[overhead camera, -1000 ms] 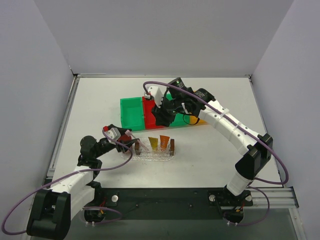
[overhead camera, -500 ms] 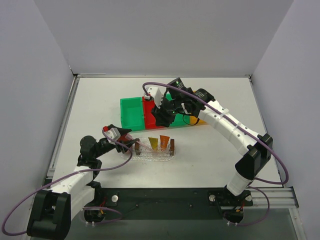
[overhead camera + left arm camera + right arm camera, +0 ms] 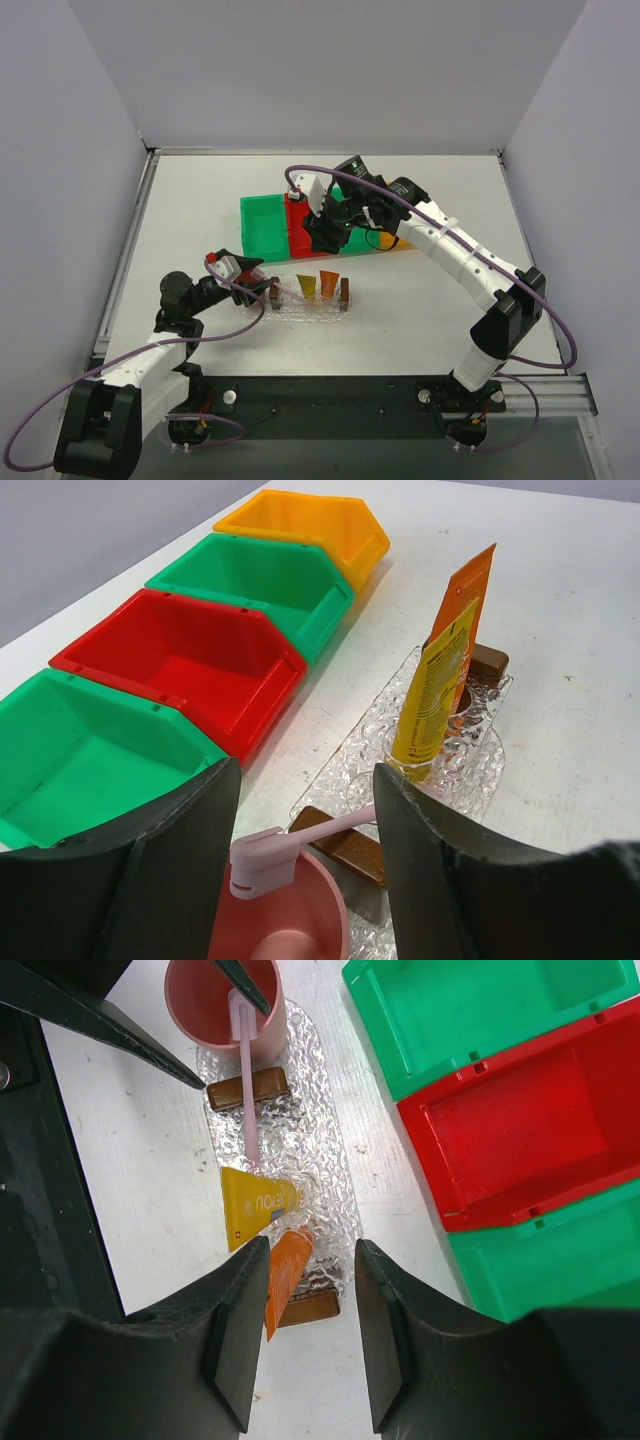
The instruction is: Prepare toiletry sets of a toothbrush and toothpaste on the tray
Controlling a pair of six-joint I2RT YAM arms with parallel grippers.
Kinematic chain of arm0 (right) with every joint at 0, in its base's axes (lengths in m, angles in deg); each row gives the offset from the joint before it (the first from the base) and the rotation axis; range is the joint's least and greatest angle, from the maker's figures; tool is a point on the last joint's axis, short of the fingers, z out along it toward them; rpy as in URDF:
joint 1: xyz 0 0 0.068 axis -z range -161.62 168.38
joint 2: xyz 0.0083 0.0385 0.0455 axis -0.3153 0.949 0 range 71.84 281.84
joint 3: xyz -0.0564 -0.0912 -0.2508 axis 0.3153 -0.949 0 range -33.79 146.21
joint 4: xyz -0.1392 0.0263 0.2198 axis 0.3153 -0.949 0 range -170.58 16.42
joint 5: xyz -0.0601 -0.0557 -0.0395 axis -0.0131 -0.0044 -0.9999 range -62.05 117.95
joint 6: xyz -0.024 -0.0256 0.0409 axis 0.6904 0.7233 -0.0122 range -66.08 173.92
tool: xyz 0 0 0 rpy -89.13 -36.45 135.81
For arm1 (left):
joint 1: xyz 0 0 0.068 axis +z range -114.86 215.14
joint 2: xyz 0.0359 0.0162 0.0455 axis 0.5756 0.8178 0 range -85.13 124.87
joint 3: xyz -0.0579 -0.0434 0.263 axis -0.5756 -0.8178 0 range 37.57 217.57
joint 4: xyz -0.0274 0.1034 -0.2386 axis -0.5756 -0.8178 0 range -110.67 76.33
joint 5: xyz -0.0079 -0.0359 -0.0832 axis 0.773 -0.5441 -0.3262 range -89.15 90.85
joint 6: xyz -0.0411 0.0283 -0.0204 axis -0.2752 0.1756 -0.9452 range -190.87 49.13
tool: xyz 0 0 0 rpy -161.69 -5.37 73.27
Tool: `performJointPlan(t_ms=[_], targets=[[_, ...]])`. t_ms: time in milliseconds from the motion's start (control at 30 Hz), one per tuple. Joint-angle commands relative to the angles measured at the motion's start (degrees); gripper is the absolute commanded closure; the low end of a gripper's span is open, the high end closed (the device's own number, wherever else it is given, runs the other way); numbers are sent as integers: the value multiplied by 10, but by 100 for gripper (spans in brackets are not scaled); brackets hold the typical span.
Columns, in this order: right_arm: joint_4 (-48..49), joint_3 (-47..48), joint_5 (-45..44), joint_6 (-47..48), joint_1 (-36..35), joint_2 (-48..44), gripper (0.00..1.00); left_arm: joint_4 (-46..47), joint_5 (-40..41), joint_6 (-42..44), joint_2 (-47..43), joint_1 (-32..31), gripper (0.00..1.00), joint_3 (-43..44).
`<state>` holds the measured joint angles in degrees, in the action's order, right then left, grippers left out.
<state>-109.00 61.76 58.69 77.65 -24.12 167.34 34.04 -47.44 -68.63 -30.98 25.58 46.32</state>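
The clear tray [image 3: 300, 309], with a brown block at each end, holds the yellow-orange toothpaste [image 3: 306, 286] and the orange toothpaste [image 3: 329, 284] upright. In the left wrist view my left gripper [image 3: 308, 780] is open over a pink cup [image 3: 290, 920]. The whitish-pink toothbrush [image 3: 265, 858] has its head at the cup's rim, and its handle runs past my right finger onto the tray [image 3: 475, 770]. The right wrist view shows the toothbrush [image 3: 246, 1090] reaching from the cup [image 3: 200, 1005] to the tray [image 3: 315, 1160]. My right gripper [image 3: 312, 1260] is open and empty, high above the tray's far end.
Green [image 3: 262, 222], red [image 3: 298, 228] and orange [image 3: 402, 243] bins stand in a row behind the tray, with another green bin under the right arm. In the left wrist view the red bin [image 3: 190, 660] is empty. White table lies on all sides.
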Motion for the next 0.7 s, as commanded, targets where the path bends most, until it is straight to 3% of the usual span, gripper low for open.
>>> performJointPlan(t_ms=[0,667], targets=[[-11,9,-2,8,-7,7,65,6,-14,13,-8,5,35,10],[-12,2,-6,13,-8,1,65,-9,18,1,-16,22,35,48]])
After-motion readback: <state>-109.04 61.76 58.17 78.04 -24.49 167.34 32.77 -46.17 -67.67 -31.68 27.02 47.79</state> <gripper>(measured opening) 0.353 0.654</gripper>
